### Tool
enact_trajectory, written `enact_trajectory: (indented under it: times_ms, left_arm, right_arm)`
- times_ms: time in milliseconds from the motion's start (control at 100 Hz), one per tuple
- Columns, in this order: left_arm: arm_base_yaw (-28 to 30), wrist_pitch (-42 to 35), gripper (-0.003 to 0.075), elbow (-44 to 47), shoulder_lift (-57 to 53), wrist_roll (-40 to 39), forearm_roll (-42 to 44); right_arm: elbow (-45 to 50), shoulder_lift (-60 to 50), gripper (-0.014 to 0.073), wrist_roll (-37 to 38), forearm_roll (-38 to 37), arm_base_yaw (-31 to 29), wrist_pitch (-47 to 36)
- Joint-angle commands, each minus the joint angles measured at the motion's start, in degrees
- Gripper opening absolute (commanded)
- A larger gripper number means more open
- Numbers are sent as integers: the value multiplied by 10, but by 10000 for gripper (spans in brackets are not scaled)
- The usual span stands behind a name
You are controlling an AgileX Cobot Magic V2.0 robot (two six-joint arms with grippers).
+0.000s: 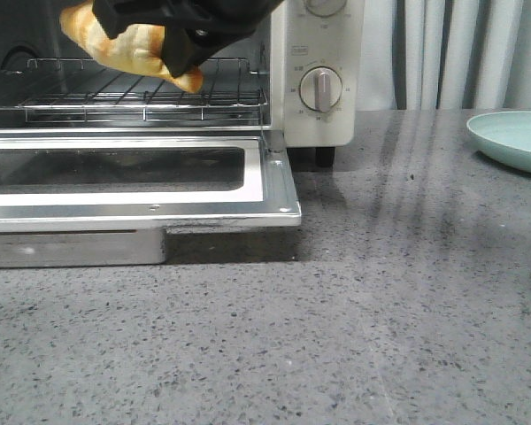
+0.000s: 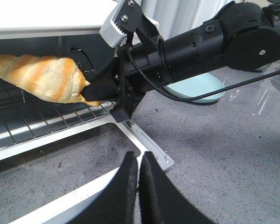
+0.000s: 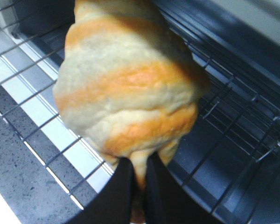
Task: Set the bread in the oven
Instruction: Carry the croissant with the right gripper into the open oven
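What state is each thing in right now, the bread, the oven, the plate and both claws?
bread: held above the wire rack, not resting
oven door: open, dropped flat
right claw: shut on the bread's end
left claw: shut, holding nothing
plate: nothing visible on it

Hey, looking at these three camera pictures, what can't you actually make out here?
- Front view: the right gripper is cut by the top edge, and its dark body covers the middle of the bread.
- Front view: the oven top knob is cut off; dial markings too small to read.
- Right wrist view: the bread fills the frame, hiding much of the wire rack.
- Left wrist view: the plate is partly behind the right arm.
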Motion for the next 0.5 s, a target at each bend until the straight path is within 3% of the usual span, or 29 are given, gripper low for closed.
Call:
enact_trajectory:
  times_ms: [0, 100, 250, 320, 490]
  left_arm:
    - [2, -31, -21, -16, 4, 0, -20]
    - [2, -31, -21, -16, 4, 0, -20]
    - [2, -30, -21, -16, 4, 0, -20]
    - [2, -30, -21, -16, 4, 0, -20]
    - [2, -37, -21, -16, 4, 0, -11]
  right_arm:
    - [-20, -22, -64, 1, -9, -3, -53]
    - [-20, -17, 31, 1, -9, -3, -63]
    - [-20, -14, 445, 1, 0, -3, -71]
    - [-20, -14, 573, 1, 1, -3, -71]
    - [-20, -27, 598, 1, 17, -3, -51]
